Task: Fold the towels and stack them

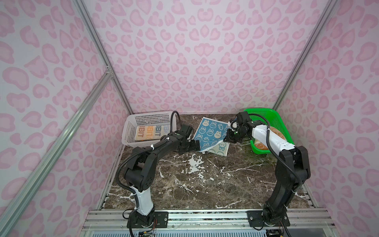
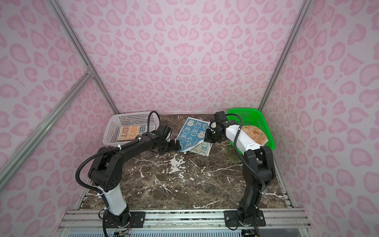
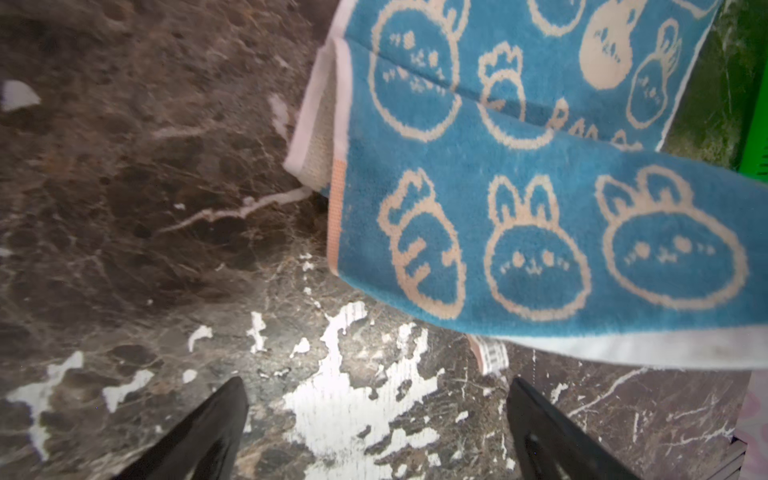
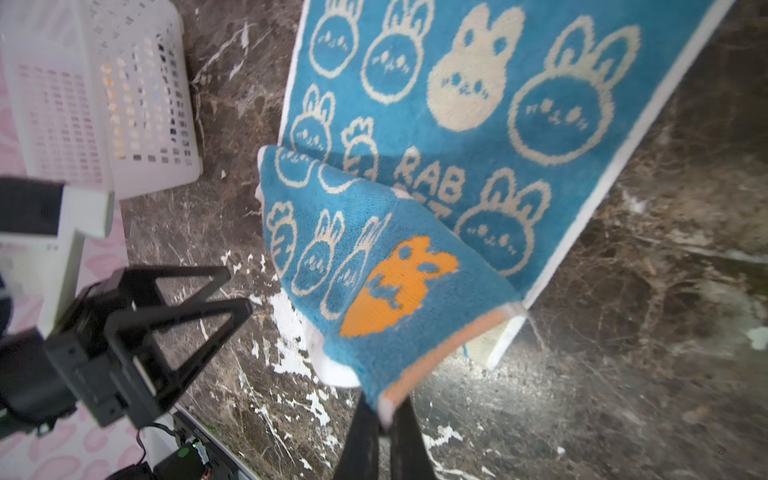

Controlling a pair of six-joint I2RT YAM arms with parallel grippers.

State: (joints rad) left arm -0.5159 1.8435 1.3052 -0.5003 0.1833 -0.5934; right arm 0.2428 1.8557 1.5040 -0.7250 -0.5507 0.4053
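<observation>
Right wrist view: right gripper (image 4: 384,409) is clamping teal towel (image 4: 478,124) corner, seemingly mid-fold; left gripper (image 3: 376,384) is standing apart, empty. Next move is probably calling for closing left gripper on the other near corner.

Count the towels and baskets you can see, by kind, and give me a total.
Towels: 3 (cream towel, teal towel, orange towel)
Baskets: 2 (white basket, green basket)
Total: 5
</observation>
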